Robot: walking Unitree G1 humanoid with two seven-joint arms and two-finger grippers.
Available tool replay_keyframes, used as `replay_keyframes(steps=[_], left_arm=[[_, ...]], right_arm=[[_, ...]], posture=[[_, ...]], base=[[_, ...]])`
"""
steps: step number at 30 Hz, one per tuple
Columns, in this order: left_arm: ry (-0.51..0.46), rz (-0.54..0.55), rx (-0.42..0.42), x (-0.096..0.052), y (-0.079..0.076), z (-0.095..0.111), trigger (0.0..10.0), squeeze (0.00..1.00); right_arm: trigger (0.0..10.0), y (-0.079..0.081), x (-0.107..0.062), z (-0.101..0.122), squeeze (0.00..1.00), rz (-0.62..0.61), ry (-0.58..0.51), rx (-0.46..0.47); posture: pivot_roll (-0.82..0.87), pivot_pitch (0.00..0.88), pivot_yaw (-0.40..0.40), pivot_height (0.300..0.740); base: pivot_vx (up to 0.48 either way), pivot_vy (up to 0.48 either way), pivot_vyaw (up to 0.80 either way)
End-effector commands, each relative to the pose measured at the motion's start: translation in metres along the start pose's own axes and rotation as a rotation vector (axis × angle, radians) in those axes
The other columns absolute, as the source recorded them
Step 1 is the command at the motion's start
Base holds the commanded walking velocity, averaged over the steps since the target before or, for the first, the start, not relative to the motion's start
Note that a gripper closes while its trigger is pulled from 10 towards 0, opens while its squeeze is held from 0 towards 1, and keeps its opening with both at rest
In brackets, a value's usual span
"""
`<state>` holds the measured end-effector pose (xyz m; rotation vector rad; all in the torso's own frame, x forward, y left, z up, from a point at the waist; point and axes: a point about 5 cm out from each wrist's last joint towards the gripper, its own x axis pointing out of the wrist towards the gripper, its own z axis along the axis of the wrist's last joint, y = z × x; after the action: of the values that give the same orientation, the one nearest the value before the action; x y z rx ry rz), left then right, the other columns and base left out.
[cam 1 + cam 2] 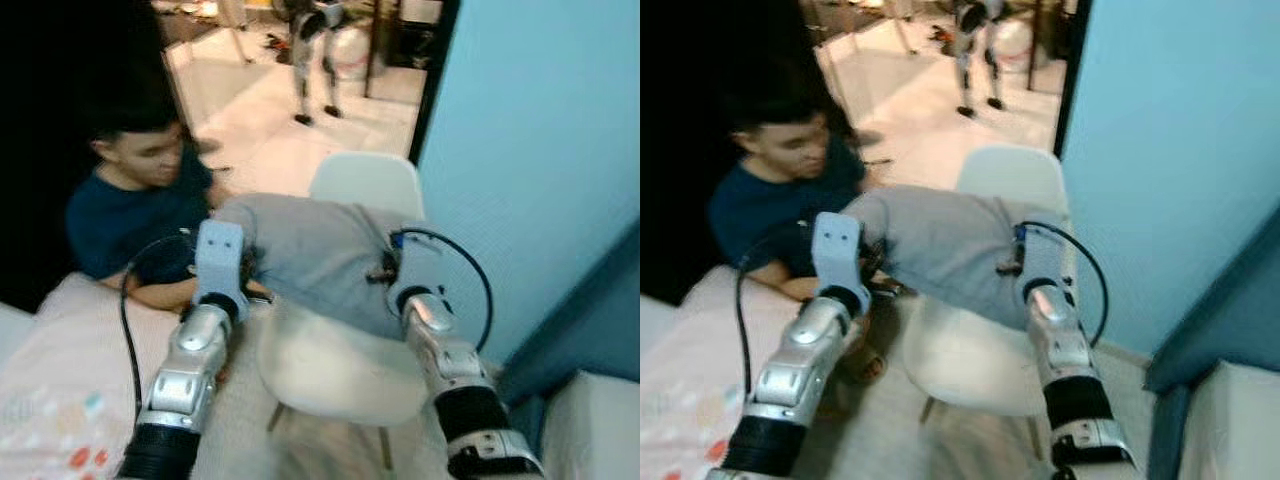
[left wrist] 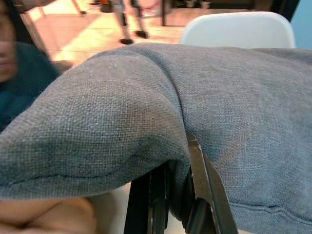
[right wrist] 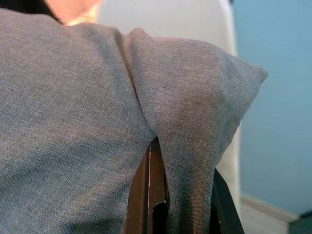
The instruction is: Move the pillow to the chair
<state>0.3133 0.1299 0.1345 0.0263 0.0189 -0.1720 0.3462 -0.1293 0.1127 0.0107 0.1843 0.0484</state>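
A grey pillow [image 1: 320,255] is held in the air above the seat of a white chair [image 1: 345,370], in front of the chair's backrest. The left tool [image 2: 168,195] is pinched onto the pillow's left corner, with grey fabric bunched between its black fingers [image 2: 202,190]. The right tool [image 3: 180,200] is clamped onto the pillow's right corner in the same way, cloth folded between its fingers [image 3: 151,195]. Both silver arms reach forward from the lower edge. A person in a dark blue shirt [image 1: 135,215] sits just left of the chair, beside the bed [image 1: 60,380]. A light blue wall [image 1: 530,150] stands on the right.
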Motion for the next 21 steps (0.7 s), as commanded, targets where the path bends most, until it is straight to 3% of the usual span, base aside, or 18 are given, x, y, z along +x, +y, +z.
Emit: replay_keyframes(steps=[1, 16, 21], left_arm=[[-0.014, -0.011, 0.008, -0.001, 0.001, 0.002, 10.0, 0.0], [-0.02, -0.005, -0.022, -0.003, -0.004, -0.003, 10.0, 0.0], [-0.006, -0.005, -0.046, -0.006, -0.008, -0.007, 10.0, 0.0]], right_arm=[[10.0, 0.012, 0.001, 0.011, 0.0, 0.037, -0.043, -0.011], [10.0, 0.015, 0.004, 0.027, 0.0, 0.09, -0.079, -0.117], [10.0, 0.016, 0.005, 0.03, 0.0, 0.133, -0.074, -0.163]], posture=[[0.02, 0.065, 0.04, 0.74], [-0.01, 0.066, -0.015, 0.74], [-0.02, 0.069, -0.043, 0.74]], base=[[0.382, 0.0, 0.0], [0.379, 0.0, 0.0], [0.0, 0.0, 0.0]])
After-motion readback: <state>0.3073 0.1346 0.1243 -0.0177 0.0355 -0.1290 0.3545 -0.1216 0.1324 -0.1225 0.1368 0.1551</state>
